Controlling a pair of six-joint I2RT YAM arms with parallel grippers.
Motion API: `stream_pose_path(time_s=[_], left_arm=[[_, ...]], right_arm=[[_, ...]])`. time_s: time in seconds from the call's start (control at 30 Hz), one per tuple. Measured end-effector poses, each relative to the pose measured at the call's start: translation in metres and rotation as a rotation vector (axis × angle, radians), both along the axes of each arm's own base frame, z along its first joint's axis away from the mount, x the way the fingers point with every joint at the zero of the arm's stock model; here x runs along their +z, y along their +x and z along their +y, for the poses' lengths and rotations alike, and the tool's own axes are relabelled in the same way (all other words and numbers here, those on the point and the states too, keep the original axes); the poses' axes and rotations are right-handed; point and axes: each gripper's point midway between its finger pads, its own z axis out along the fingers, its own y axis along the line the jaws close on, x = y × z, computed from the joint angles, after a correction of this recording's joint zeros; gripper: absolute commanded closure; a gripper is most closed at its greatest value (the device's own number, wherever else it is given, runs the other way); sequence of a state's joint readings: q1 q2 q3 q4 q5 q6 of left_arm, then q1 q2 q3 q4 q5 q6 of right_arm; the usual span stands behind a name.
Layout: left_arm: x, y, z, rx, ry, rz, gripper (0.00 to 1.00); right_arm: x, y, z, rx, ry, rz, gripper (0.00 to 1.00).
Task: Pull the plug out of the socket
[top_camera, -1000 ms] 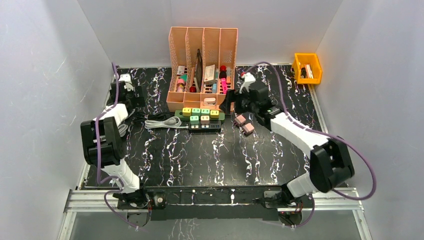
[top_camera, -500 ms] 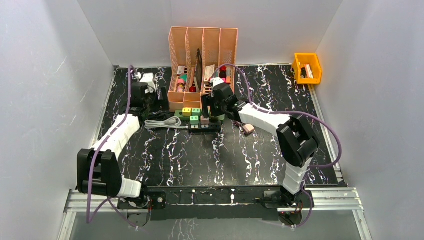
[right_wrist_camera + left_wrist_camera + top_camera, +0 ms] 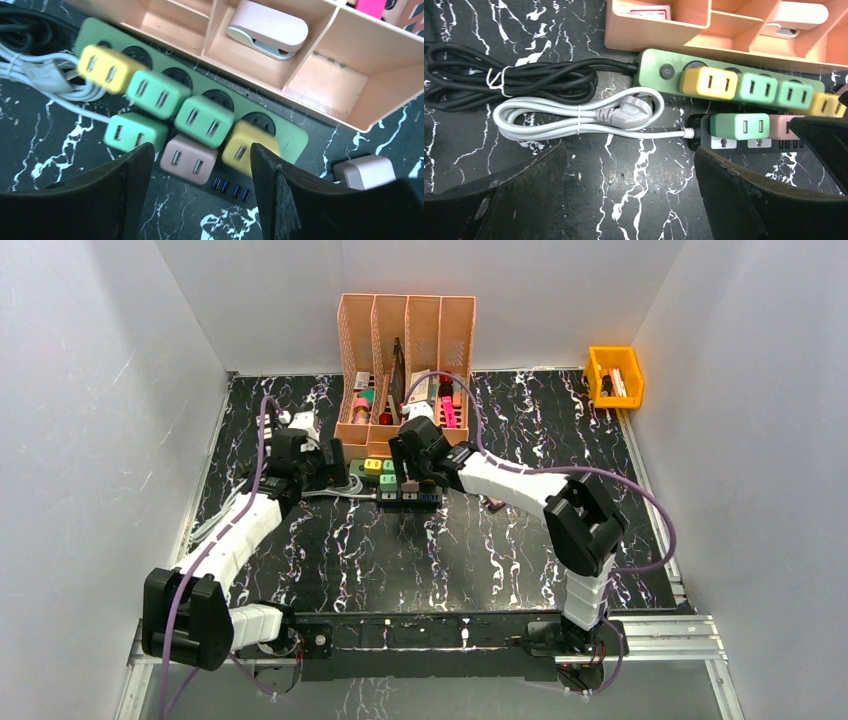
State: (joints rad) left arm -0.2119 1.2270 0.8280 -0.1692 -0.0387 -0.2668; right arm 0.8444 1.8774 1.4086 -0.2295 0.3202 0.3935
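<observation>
1. Overhead, the left end effector [image 3: 338, 467] and right end effector [image 3: 403, 472] meet at the socket strips [image 3: 425, 498] on the surface [image 3: 450, 550].
2. Left wrist: jaws spread, empty, above the white cord [image 3: 574, 117].
3. Right wrist: jaws spread astride the seated pink plug [image 3: 190, 161]. Approach step; next, probably descend, close, pull straight.

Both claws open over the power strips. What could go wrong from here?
1. The pink plug sits tight between a green plug and a yellow plug; the open right claw may well clamp or knock a neighbour.
2. Nothing holds down the black power strip: the left claw hangs open over the white cord, so a pull could lift the strip along.
</observation>
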Motion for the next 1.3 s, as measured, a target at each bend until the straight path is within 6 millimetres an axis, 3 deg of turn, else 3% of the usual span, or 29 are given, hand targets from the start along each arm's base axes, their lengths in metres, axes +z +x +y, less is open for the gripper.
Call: stream_pose_path(time_s=[0.17,0.27,0.9,1.0,1.13,1.17,1.3], left_arm=[[-0.001,-0.004,-0.014,-0.032,-0.01,0.005,0.02],[-0.002,-0.004,-0.018,-0.042,-0.009,0.011,0.02],[-0.014,-0.005,-0.021,-0.052,-0.004,0.048,0.02],[-0.014,-0.005,-0.021,-0.053,-0.005,0.048,0.02],[-0.014,-0.006,-0.024,-0.06,-0.021,0.051,0.02],[-0.013,-0.006,-0.026,-0.06,-0.033,0.054,0.02],[-0.012,-0.006,-0.041,-0.062,-0.137,0.055,0.02]], right_arm=[[0.024,-0.012,-0.001,-0.011,-0.013,-0.045,0.27],[0.026,-0.013,-0.003,-0.021,-0.018,-0.032,0.28],[-0.035,-0.02,0.009,-0.017,-0.07,0.148,0.4],[-0.041,-0.021,0.01,-0.016,-0.069,0.167,0.54],[-0.041,-0.019,0.01,-0.027,-0.06,0.167,0.95],[-0.04,-0.018,0.01,-0.027,-0.055,0.168,1.0],[-0.039,-0.018,0.012,-0.015,-0.036,0.163,1.0]])
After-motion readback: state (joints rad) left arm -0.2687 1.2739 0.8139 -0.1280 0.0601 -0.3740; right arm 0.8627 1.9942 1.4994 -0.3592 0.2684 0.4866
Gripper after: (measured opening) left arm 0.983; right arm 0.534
